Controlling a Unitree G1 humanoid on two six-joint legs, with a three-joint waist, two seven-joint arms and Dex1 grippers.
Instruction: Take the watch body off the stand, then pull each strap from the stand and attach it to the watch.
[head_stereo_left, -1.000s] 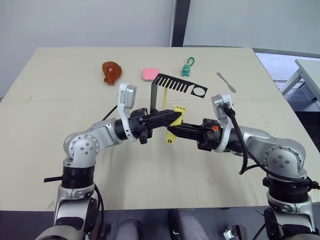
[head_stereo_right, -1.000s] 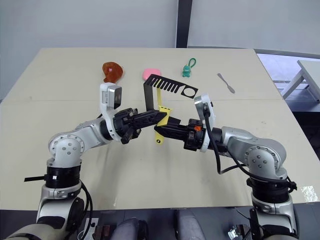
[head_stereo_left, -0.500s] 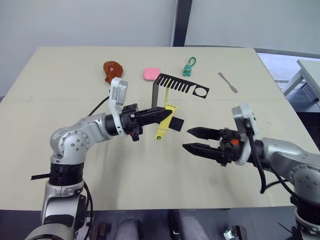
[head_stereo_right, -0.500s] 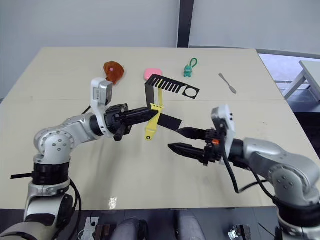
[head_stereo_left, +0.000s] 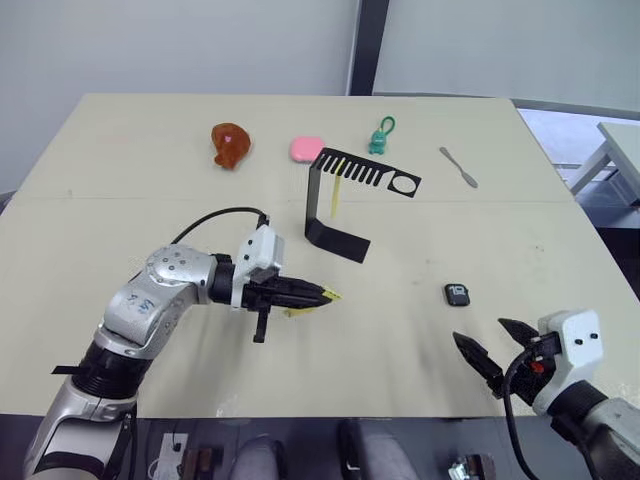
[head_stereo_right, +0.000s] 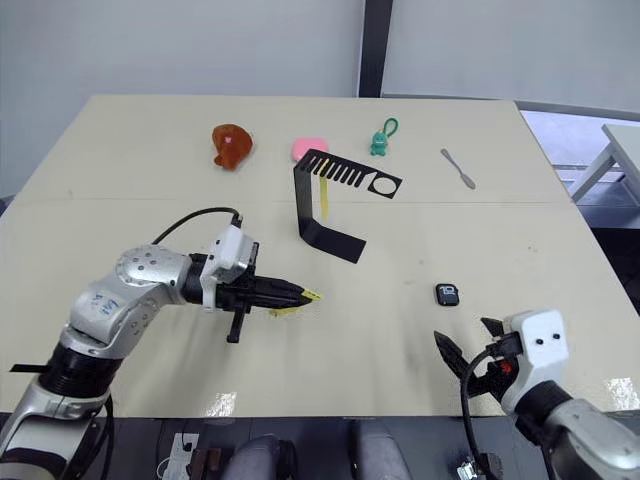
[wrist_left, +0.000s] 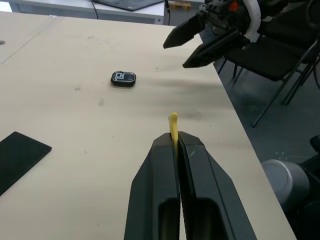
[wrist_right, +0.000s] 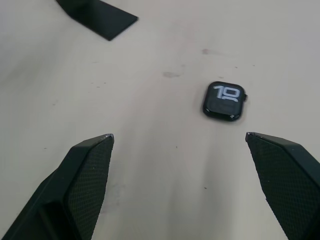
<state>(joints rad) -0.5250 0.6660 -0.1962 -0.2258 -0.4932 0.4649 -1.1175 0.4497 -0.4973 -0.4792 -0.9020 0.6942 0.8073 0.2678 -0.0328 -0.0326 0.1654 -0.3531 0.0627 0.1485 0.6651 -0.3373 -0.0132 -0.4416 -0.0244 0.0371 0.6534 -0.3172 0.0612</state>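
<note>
The black stand (head_stereo_left: 338, 203) is upright at mid-table, with one yellow strap (head_stereo_left: 335, 196) hanging from its slotted top arm. My left gripper (head_stereo_left: 318, 293) is shut on the other yellow strap (wrist_left: 173, 121), low over the table in front of the stand. The strap's end pokes out past the fingertips. The watch body (head_stereo_left: 458, 294) lies flat on the table to the right, screen up, and nothing touches it. My right gripper (head_stereo_left: 479, 332) hovers wide open and empty near the table's front right edge. In its wrist view the watch body (wrist_right: 225, 100) lies ahead, between the spread fingers.
Along the far side of the table lie an orange-brown lump (head_stereo_left: 229, 144), a pink pad (head_stereo_left: 305, 149), a teal keychain figure (head_stereo_left: 381, 137) and a grey metal spatula (head_stereo_left: 457, 166). The stand's flat base (wrist_right: 97, 15) lies beyond the watch body.
My right gripper opened, left the strap and drew back to the near right edge. My left gripper carried the yellow strap away from the stand, down towards the table.
</note>
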